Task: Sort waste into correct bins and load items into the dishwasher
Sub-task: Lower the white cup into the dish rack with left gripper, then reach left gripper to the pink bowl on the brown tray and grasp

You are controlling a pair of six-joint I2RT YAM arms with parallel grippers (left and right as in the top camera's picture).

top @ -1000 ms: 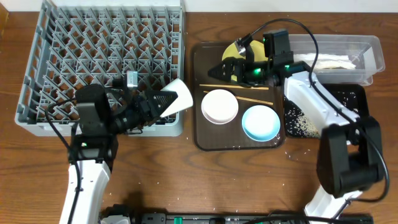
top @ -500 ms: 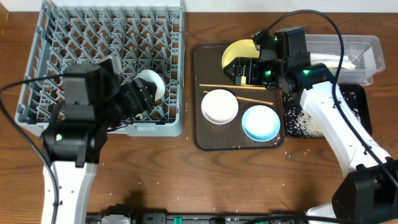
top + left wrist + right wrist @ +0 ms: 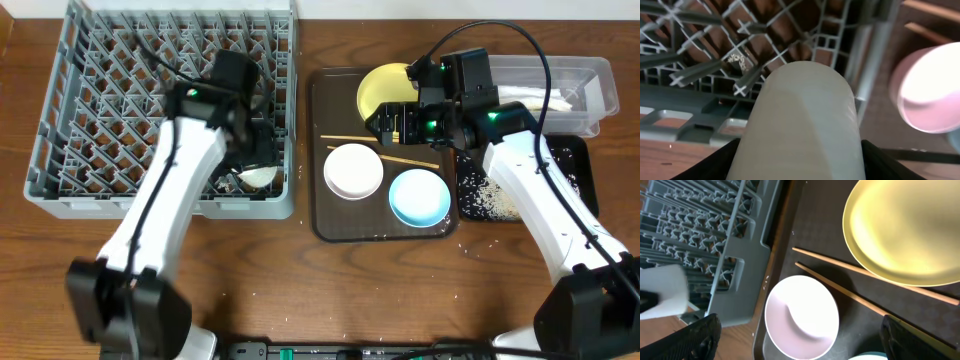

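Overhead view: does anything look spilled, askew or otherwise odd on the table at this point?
Rice grains pile in the black tray at its end nearest the brown tray, and a few white specks dot the table in front. The chopsticks lie splayed, not parallel. Nothing looks damaged.

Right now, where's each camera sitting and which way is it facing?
Overhead: fixed above the table, facing straight down on dish rack and brown tray; both arms, left tool and right tool show.
Left wrist: on the left arm, facing down past its fingers and the gripped white cup into the rack.
Right wrist: above the tray, facing down on yellow plate and chopsticks; its open fingertips show.
Shared: both wrist views catch the white bowl and the cup.
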